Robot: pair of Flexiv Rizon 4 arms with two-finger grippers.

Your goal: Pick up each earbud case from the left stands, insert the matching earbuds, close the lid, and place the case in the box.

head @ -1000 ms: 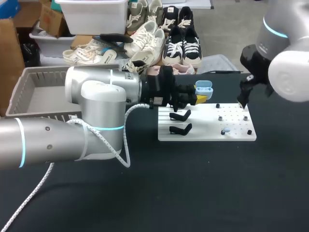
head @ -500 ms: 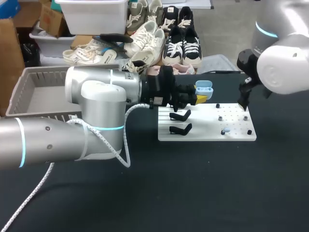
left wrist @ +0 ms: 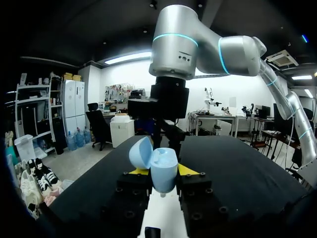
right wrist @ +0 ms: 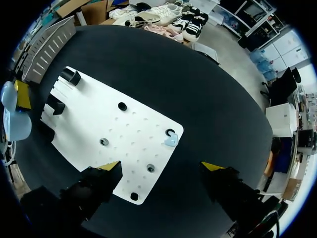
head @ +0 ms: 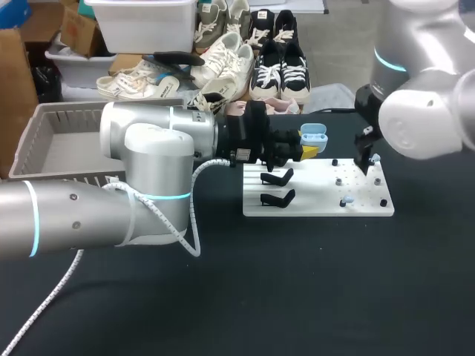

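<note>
A light blue earbud case (head: 313, 133), lid up, hangs over the middle of the white board's back edge. My left gripper (head: 303, 150) is shut on it. In the left wrist view the case (left wrist: 161, 168) sits between the yellow tips of the left gripper (left wrist: 162, 171). Two light blue earbuds lie on the board's right half. My right gripper (head: 367, 159) hovers open above the board's back right part. In its own view the right gripper (right wrist: 161, 166) stands wide over the board edge (right wrist: 99, 124), with one earbud (right wrist: 170, 141) just ahead and the case (right wrist: 15, 119) far to the side.
Three empty black stands (head: 276, 176) (head: 276, 197) sit on the board's left half. Small black and grey pegs (right wrist: 122, 106) (right wrist: 104, 142) dot its right half. A grey basket (head: 33, 141) stands at the table's left, partly behind my left arm.
My right arm has swung left and its gripper now hangs over the board's back right area. The left arm and the case have not moved.
</note>
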